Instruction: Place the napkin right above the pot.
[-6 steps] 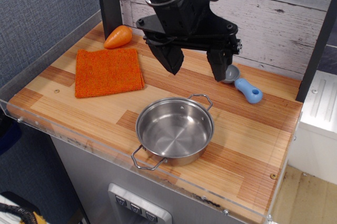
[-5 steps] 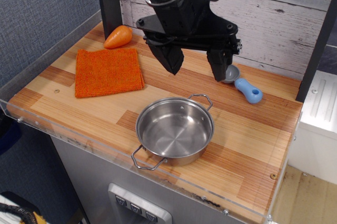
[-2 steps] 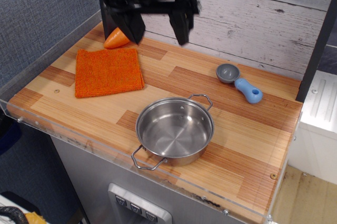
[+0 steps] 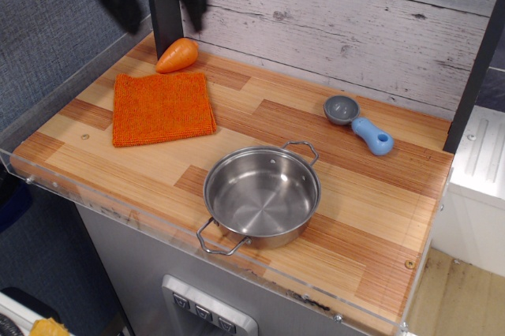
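My claw (image 4: 156, 1) hangs high over the far left corner of the worktop (image 4: 371, 210), blurred at the top edge of the view, its two dark fingers (image 4: 126, 6) spread well apart with nothing between them. The napkin (image 4: 162, 108) lies flat on the left part of the worktop, nearer the far edge than the front one; it is square, so it has no real long axis, and it sits slightly turned, its sides not quite parallel to the worktop edges, with its near right corner pointing toward the middle of the wood. The pot (image 4: 263, 192) stands upright and empty near the middle of the front edge, well apart from the napkin; its two wire loop handles lie on a diagonal, one toward the front edge and slightly left, the other toward the far right. Just beyond the napkin's far edge, close to the back wall, lies an orange carrot toy (image 4: 177, 55), its narrow tip pointing left. Toward the far right, a grey scoop with a blue handle (image 4: 359, 123) lies with its bowl toward the back wall and its handle toward the right edge. The wood between the pot and the back wall shows bare planks
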You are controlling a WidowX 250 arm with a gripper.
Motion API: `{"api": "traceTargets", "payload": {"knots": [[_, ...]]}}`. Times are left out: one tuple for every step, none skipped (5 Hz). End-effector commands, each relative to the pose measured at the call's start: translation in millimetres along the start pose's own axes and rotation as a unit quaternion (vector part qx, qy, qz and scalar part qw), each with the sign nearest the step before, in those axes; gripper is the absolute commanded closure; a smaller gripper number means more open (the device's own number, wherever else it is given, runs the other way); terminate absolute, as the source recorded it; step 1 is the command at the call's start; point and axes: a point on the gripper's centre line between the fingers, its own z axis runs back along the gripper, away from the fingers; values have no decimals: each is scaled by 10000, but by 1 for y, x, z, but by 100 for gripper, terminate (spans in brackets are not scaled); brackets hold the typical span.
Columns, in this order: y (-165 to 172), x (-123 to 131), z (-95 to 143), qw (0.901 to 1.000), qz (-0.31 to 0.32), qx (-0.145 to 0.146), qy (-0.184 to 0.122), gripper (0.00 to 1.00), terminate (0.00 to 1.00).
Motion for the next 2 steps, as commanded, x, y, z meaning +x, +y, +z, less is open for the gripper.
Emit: {"api": "traceTargets", "payload": {"knots": [[48,35,-12,9971,545,289,-440,0,0],[62,37,-36,9956,753,354,-432,0,0]]}}
